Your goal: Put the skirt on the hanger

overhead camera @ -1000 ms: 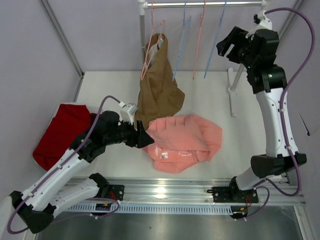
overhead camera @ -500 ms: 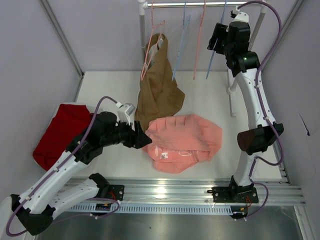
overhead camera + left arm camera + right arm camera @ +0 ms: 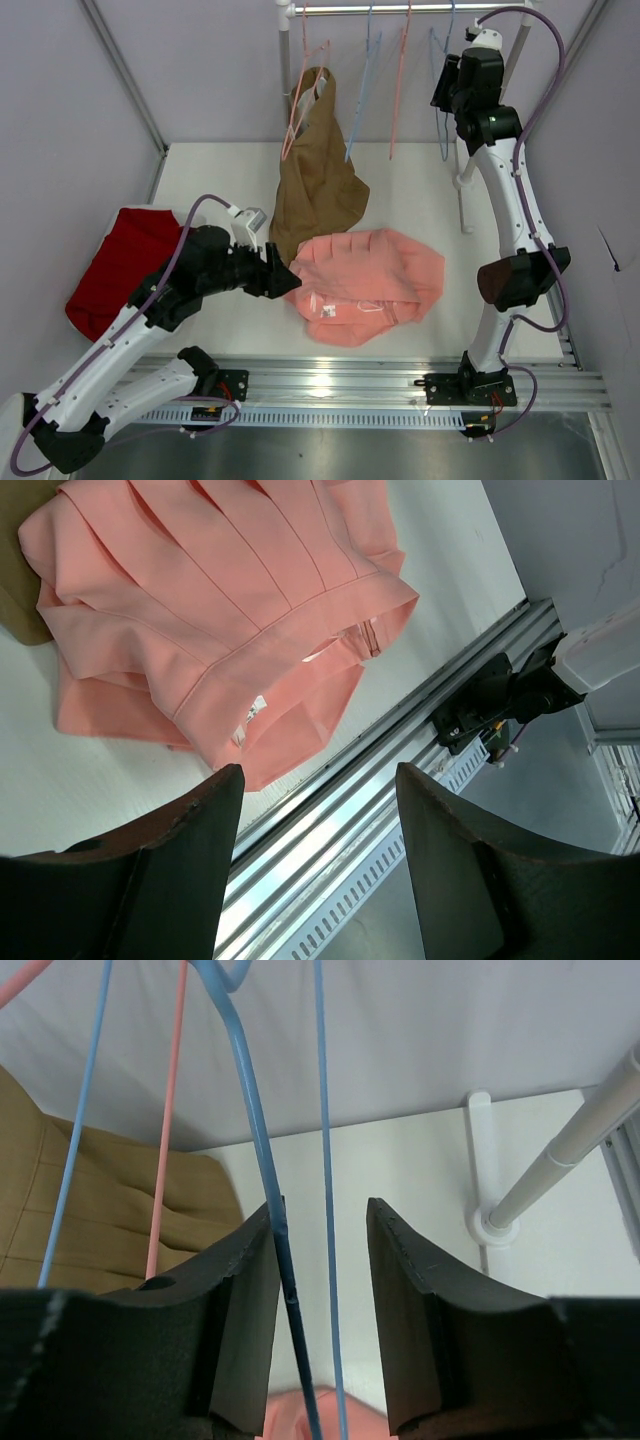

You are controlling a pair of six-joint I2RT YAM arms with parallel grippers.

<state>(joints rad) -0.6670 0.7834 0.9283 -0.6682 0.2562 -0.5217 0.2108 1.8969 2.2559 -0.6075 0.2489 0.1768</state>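
The salmon-pink pleated skirt (image 3: 365, 285) lies crumpled on the white table near the front edge; it also shows in the left wrist view (image 3: 220, 610). My left gripper (image 3: 284, 275) is open and empty at the skirt's left edge, with its fingers apart from the fabric (image 3: 318, 775). The pale-blue hanger (image 3: 438, 100) hangs from the rail at the back right. My right gripper (image 3: 445, 85) is raised to it and open. In the right wrist view two of the hanger's wires (image 3: 253, 1110) run between the jaws (image 3: 322, 1250), and the thicker wire touches the left finger (image 3: 250, 1290).
A brown garment (image 3: 315, 185) hangs on a pink hanger (image 3: 297, 110) and drapes onto the table behind the skirt. Another blue hanger (image 3: 365, 90) and a pink one (image 3: 398, 90) hang on the rail (image 3: 400, 8). A dark red cloth (image 3: 120, 265) lies at left. The rack post (image 3: 468, 170) stands at right.
My right arm swung left and down at the rail, bringing its open jaws around the pale-blue hanger, which shifted right. My left gripper stayed almost still at the skirt.
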